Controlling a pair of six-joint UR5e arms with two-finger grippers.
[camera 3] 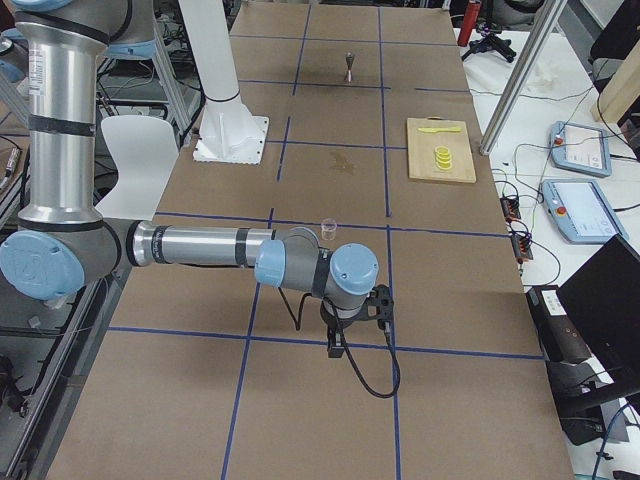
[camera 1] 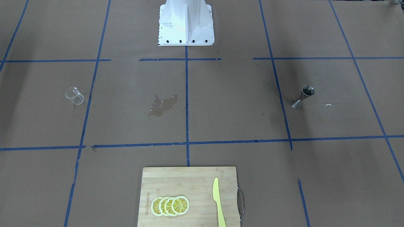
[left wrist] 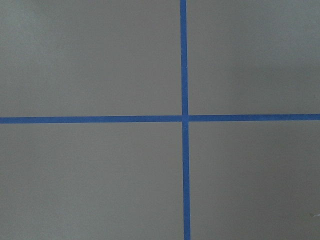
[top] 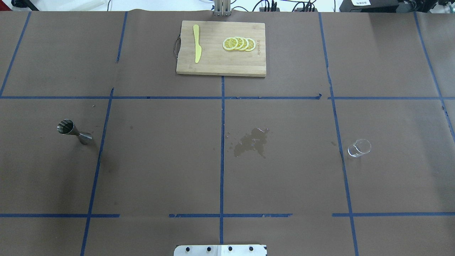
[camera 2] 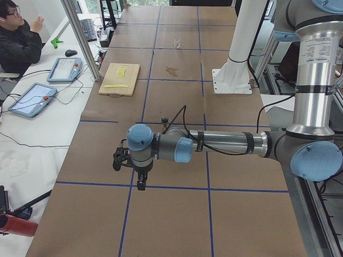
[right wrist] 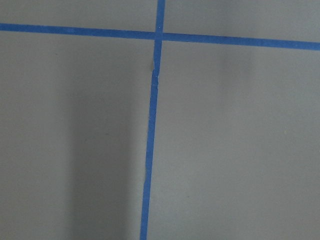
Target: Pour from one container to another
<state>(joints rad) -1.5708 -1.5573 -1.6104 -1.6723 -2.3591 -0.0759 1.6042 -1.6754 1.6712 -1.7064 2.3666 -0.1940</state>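
The clear cup (camera 1: 74, 96) (top: 359, 147) stands alone on the brown paper on my right side, also seen in the exterior right view as a tiny cup (camera 3: 328, 229). Far off on my left side stands the steel jigger (camera 1: 303, 97) (top: 74, 131) (camera 3: 349, 66). Both arms are outside the overhead and front views. My left gripper (camera 2: 140, 183) hangs over the table's near left end, and my right gripper (camera 3: 337, 346) over the right end. Whether either is open or shut I cannot tell. Both wrist views show only paper and blue tape.
A wet spill (camera 1: 162, 105) (top: 250, 142) darkens the paper between cup and jigger. At the far side lies a wooden cutting board (top: 220, 64) with lemon slices (top: 239, 43) and a yellow knife (top: 196, 48). The white robot base (camera 1: 186, 23) is near my side. An operator (camera 2: 19, 37) sits beside the table.
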